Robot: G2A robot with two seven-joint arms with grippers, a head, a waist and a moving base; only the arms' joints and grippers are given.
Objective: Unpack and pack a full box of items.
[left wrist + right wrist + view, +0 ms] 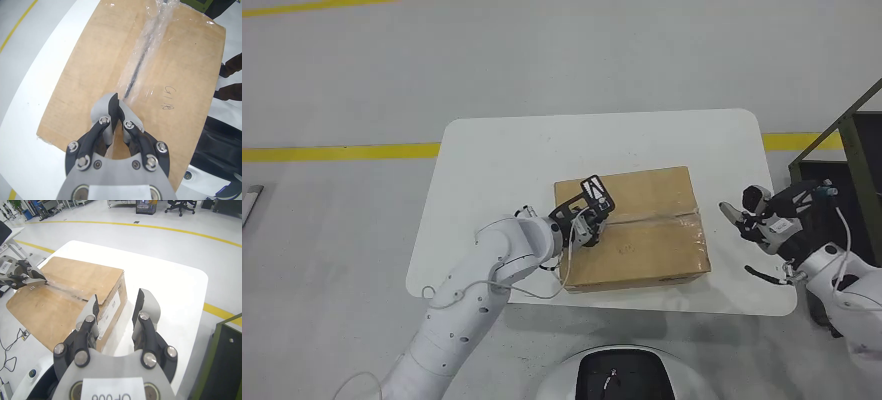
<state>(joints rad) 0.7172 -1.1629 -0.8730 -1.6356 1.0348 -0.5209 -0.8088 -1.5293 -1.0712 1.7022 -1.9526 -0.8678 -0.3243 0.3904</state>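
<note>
The white table [492, 160] bears the closed cardboard box [642, 192] with its long side running left to right, and the clear tape [140, 56] over the flap seam follows that axis. The left gripper [115, 97] is clenched on the tape at the box's left end. From there the strip runs toward the right gripper [118, 294], which hangs spread open just off the far end
</note>
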